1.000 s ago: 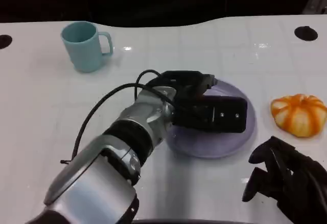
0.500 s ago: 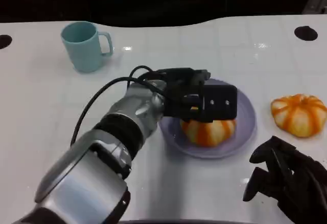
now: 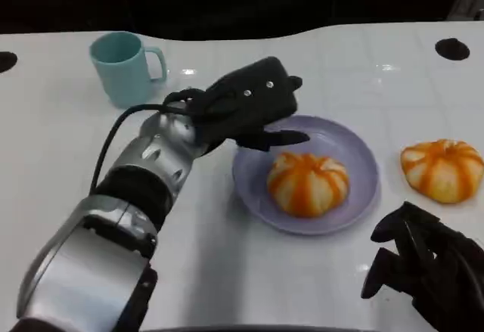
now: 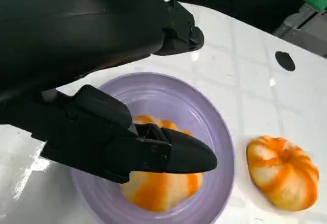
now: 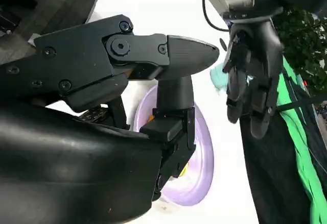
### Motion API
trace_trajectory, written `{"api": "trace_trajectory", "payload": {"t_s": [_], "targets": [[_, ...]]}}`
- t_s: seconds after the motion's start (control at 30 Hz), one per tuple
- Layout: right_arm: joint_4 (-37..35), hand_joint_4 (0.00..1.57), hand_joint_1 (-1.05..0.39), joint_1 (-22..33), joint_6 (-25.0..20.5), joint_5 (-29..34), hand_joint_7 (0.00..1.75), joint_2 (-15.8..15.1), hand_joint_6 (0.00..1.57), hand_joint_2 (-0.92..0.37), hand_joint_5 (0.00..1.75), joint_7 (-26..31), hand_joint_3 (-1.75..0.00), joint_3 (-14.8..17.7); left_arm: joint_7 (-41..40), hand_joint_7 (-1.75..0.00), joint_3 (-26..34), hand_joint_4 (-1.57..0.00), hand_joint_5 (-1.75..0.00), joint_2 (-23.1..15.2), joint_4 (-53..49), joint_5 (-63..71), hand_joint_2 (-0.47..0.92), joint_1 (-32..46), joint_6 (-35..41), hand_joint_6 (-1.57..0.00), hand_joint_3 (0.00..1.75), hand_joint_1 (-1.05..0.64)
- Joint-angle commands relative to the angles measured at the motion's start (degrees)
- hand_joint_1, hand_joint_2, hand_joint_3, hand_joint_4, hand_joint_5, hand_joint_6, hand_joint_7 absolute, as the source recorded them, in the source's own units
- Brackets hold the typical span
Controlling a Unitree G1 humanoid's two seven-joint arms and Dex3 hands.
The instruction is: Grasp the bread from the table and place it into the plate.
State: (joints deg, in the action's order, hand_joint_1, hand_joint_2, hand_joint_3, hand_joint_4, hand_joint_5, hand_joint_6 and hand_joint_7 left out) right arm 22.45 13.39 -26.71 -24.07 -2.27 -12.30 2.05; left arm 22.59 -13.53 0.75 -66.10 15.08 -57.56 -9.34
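Note:
An orange-striped bread (image 3: 308,184) lies in the purple plate (image 3: 361,154), a little to the near side of its centre. My left hand (image 3: 249,107) hovers over the plate's far left rim with its fingers spread and nothing in them. The left wrist view shows that hand (image 4: 117,142) above the bread (image 4: 163,192) and apart from it, with the plate (image 4: 217,132) beneath. A second striped bread (image 3: 442,169) sits on the table to the right of the plate. My right hand (image 3: 420,268) hovers at the near right, holding nothing.
A teal mug (image 3: 125,67) stands at the far left. A black hole (image 3: 452,48) marks the table at the far right. The white table's far edge runs behind the mug. The second bread (image 4: 281,170) lies close beside the plate.
My left hand has let go of the bread, which now lies in the plate. The hand has lifted and drawn back to the left. The right hand has not moved.

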Motion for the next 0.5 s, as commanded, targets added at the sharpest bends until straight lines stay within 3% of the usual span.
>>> {"api": "trace_trajectory", "payload": {"t_s": [0.03,0.13,0.17,0.27,0.5], "targets": [[0.4,0.62,-0.45,-0.1,-0.4,-0.4,1.61,-0.8,0.49,-0.92,1.75,0.2,-0.45,0.7,8.6,-0.07,9.2,-0.21,-0.13,-2.0,5.7,-11.9,0.92,4.8,2.4,-0.22,0.34,-0.79],[0.4,0.62,-0.44,-0.1,-0.3,-0.5,1.61,-0.6,0.49,-0.92,1.75,0.2,-0.46,0.8,11.3,-0.10,13.9,-0.34,-0.22,-1.7,12.2,-18.9,0.92,8.5,8.2,-0.29,0.33,-0.73],[0.3,0.62,-0.45,-0.1,-0.2,-0.4,1.61,-0.7,0.49,-0.92,1.75,0.1,-0.46,0.7,12.2,-0.12,15.9,-0.44,-0.33,-1.5,15.5,-22.1,0.92,10.2,11.4,-0.39,0.36,-0.67],[0.4,0.62,-0.45,-0.1,-0.3,-0.3,1.61,-0.7,0.48,-0.92,1.75,0.3,-0.46,0.7,13.8,-0.15,18.8,-0.45,-0.76,-1.4,24.7,-28.7,0.92,15.2,19.2,-0.58,0.36,-0.67],[0.8,0.61,-0.44,-0.2,-0.8,-0.1,1.61,-0.8,0.48,-0.92,1.75,0.7,-0.46,0.5,13.1,-0.26,23.0,-0.56,-1.11,-1.2,40.9,-40.2,0.92,25.3,34.4,-0.75,0.37,-0.61]]}}
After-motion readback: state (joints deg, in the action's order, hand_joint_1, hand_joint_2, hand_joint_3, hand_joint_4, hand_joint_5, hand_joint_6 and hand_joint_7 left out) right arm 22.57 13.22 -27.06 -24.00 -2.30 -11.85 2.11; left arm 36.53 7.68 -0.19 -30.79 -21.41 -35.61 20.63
